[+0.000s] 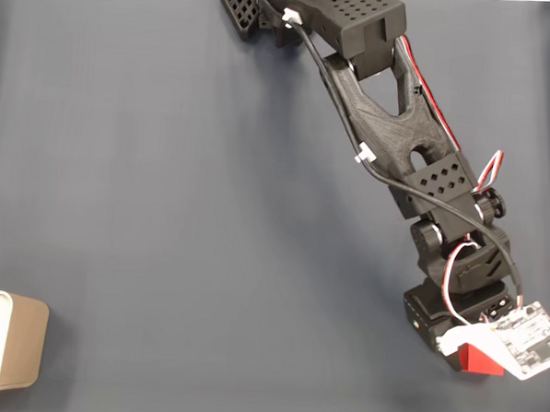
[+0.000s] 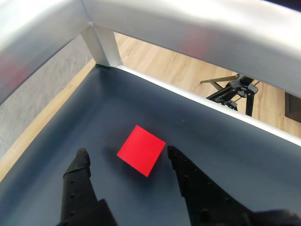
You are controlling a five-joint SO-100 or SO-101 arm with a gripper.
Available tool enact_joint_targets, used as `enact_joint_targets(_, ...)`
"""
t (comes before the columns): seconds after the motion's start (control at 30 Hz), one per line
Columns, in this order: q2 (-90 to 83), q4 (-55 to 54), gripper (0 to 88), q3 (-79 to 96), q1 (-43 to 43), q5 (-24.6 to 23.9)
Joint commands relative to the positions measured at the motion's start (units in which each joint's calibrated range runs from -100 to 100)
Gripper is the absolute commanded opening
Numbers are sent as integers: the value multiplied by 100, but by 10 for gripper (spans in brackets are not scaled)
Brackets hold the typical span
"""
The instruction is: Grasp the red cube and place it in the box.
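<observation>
In the wrist view the gripper (image 2: 127, 157) hangs released at the bottom of the frame, its two black fingers (image 2: 79, 175) spread wide, and the red cube (image 2: 141, 150) lies on the dark counter (image 2: 61, 146) just ahead of the gap between them, turned cornerwise to the jaws. That skew looks like the main risk: closing on corners instead of flat faces could twist the cube or squirt it out. The right finger also sits nearer the cube and may nudge it first. Beyond it runs the metal rail (image 2: 188, 28) at the counter's edge, so a shoved cube could slide off. In the fixed view the box (image 1: 10, 340) waits far off at lower left, making a loose hold likely to fail in transit
</observation>
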Motion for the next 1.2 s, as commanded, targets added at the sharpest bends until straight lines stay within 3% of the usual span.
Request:
enact_joint_targets(0.0,-110,-92,384,-369,-120,-44)
enact_joint_targets(1.17,210,-124,377,-634,-255,-98)
